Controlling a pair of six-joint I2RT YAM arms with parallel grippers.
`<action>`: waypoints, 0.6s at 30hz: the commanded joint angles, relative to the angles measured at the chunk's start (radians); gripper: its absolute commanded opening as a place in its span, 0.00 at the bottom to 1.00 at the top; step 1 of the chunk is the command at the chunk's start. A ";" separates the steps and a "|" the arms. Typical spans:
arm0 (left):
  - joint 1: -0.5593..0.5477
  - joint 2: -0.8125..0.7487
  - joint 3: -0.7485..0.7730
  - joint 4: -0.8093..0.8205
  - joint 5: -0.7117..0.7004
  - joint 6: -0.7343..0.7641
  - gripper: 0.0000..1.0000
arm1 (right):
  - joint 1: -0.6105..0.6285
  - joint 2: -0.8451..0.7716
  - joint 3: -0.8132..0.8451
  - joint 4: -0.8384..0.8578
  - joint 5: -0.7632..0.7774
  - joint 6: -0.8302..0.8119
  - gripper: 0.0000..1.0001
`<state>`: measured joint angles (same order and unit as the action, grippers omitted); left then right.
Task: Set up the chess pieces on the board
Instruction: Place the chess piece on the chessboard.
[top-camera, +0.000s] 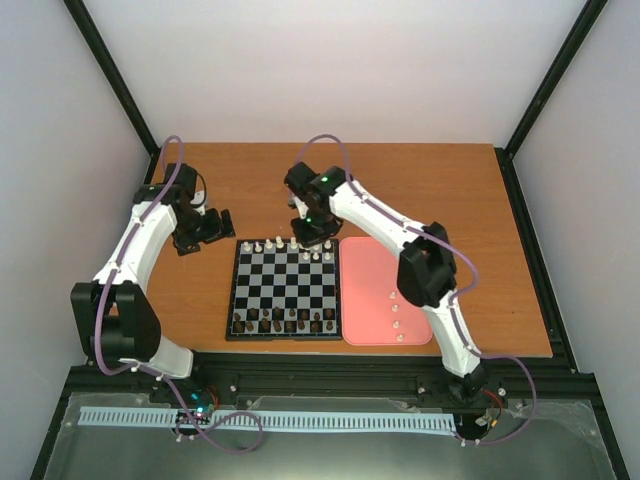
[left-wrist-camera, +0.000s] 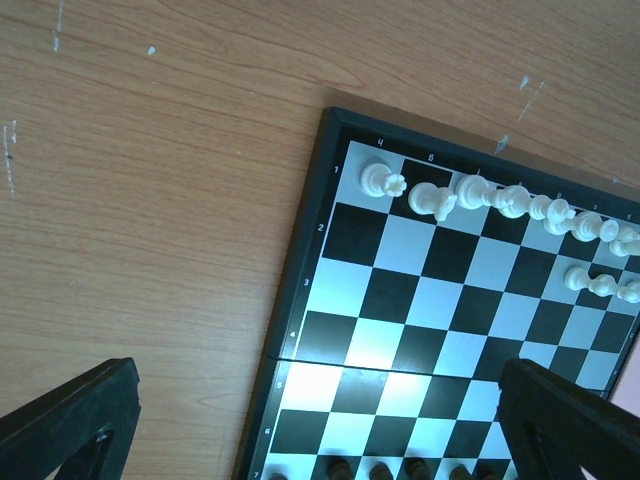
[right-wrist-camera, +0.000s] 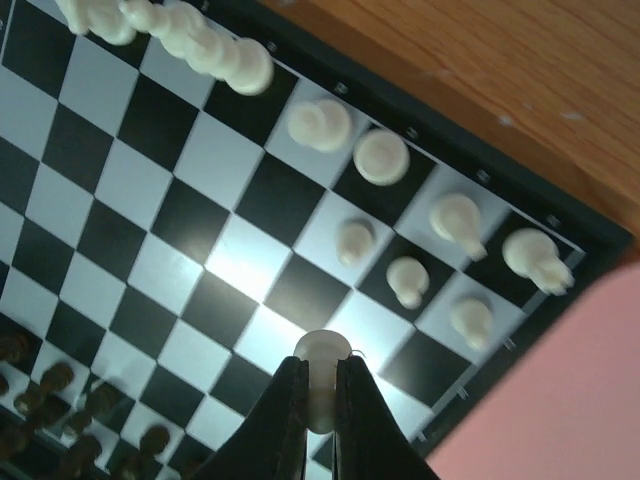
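The board (top-camera: 232, 290) lies at the front edge of the table, left of the middle. A row of white chess pieces (top-camera: 280, 243) stands along its far edge, with a few more in the second row (right-wrist-camera: 407, 281). My right gripper (right-wrist-camera: 320, 388) is shut on a white pawn (right-wrist-camera: 322, 348), held over the board near its right side. In the top view this gripper (top-camera: 312, 236) hangs above the board's far right corner. My left gripper (left-wrist-camera: 320, 425) is open and holds nothing. It hovers beside the board's left edge (left-wrist-camera: 290, 330), its fingers (left-wrist-camera: 70, 420) spread wide. In the top view it (top-camera: 208, 228) sits off the far left corner.
Dark brown pieces (top-camera: 285, 322) line the board's near rows. A pink tray (top-camera: 370, 280) lies right of the board, with a few white pieces (top-camera: 396, 310) on it. The wooden table (top-camera: 420, 190) ends in black frame rails.
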<state>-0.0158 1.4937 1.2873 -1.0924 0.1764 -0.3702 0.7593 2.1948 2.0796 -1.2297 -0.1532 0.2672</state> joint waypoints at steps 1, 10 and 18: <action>-0.001 -0.052 -0.009 -0.001 -0.008 -0.006 1.00 | 0.032 0.097 0.174 -0.090 -0.033 0.007 0.03; 0.000 -0.074 -0.041 0.009 0.010 -0.009 1.00 | 0.055 0.218 0.251 -0.063 -0.073 0.009 0.03; -0.001 -0.068 -0.043 0.014 0.018 -0.011 1.00 | 0.060 0.268 0.284 -0.050 -0.076 0.003 0.03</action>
<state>-0.0158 1.4437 1.2388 -1.0920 0.1829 -0.3706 0.8059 2.4378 2.3196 -1.2823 -0.2199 0.2707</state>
